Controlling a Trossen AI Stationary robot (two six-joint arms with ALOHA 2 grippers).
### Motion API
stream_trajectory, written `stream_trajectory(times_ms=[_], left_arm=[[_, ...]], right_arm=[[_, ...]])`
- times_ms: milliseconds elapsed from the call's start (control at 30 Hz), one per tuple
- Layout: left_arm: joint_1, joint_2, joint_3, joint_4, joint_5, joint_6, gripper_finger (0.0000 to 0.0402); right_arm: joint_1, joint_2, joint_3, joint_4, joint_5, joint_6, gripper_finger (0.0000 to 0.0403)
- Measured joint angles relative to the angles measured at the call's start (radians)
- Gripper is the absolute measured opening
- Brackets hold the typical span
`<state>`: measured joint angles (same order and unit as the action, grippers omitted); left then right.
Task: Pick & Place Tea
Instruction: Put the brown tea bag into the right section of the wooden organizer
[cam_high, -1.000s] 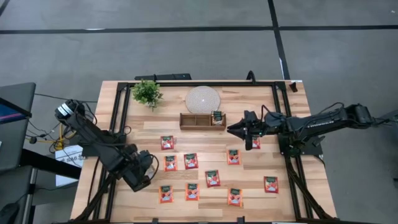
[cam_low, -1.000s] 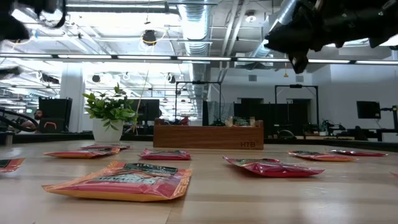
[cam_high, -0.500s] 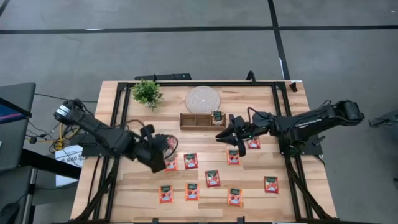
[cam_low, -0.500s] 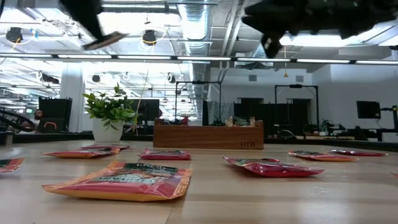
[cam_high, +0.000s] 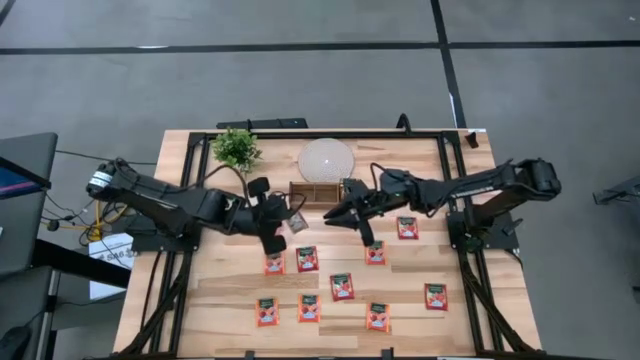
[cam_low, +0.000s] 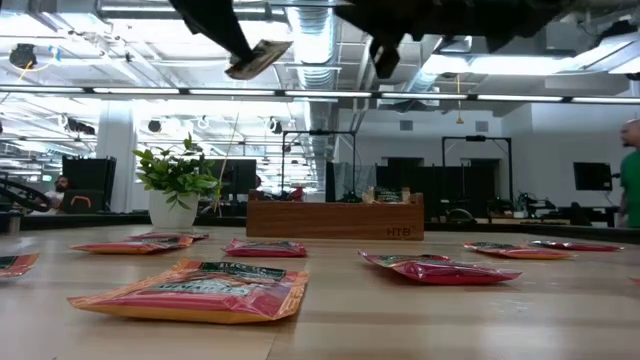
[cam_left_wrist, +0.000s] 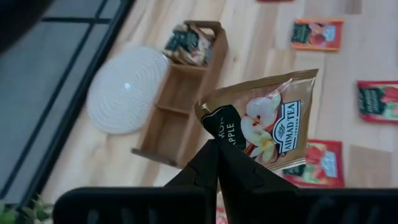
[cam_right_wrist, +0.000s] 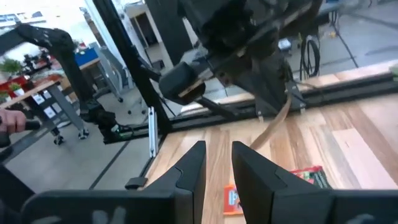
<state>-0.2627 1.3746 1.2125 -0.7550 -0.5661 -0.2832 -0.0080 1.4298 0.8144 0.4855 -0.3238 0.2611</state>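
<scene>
My left gripper (cam_high: 287, 222) hangs above the table just in front of the brown tray (cam_high: 312, 204), shut on a pale beige tea sachet (cam_left_wrist: 267, 118) with a dark label. The same sachet shows high up in the low view (cam_low: 258, 58). My right gripper (cam_right_wrist: 217, 163) hovers level close to the right of it (cam_high: 338, 216), open by a narrow gap with nothing between its fingers. One sachet (cam_high: 349, 188) stands in the tray's right compartment. Several red-orange sachets (cam_high: 342, 286) lie flat on the table. My left gripper pinches the sachet's dark-label corner (cam_left_wrist: 214, 121) between its two fingers (cam_left_wrist: 208, 163). The fingers come slanting down from the table's left side. The sachet sticks out beyond the fingertips, tilted, and is lifted clear of the table.
A round white disc (cam_high: 326, 159) lies behind the tray, and a potted plant (cam_high: 237, 149) stands at the far left. Black frame rails (cam_high: 196, 190) run along both table sides. A person (cam_low: 630, 170) stands in the room beyond the table.
My left gripper has swung up from the near left of the table toward the tray, rolling its wrist, with the beige sachet carried clear of the table. My right gripper has gone toward the table's left, along the tray's front, toward my left gripper.
</scene>
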Motion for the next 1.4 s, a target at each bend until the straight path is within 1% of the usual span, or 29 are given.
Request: stream_trajectory(times_ms=[200,367,600,933,1033,1267,1400], left_arm=[[0.027,0.000,0.000,0.027,-0.021,0.063,0.0000],[0.028,0.000,0.000,0.029,-0.043,0.092,0.0000],[0.029,0.000,0.000,0.035,-0.095,0.127,0.0000],[0.065,0.001,0.000,0.082,-0.129,0.214,0.0000],[0.075,0.001,0.000,0.109,-0.130,0.236,0.0000],[0.094,0.001,0.000,0.176,-0.129,0.302,0.0000],[0.108,0.012,0.000,0.202,-0.131,0.328,0.0000]], right_arm=[[-0.029,0.063,0.123,-0.192,-0.019,-0.033,0.0071],[-0.060,0.083,0.195,-0.267,-0.017,-0.060,0.0071],[-0.091,0.082,0.229,-0.273,-0.014,-0.095,0.0071],[-0.113,0.082,0.234,-0.270,-0.015,-0.093,0.0074],[-0.122,0.082,0.234,-0.269,-0.014,-0.086,0.0088],[-0.152,0.082,0.234,-0.268,0.016,-0.086,0.0154],[-0.164,0.082,0.245,-0.279,0.051,-0.085,0.0179]])
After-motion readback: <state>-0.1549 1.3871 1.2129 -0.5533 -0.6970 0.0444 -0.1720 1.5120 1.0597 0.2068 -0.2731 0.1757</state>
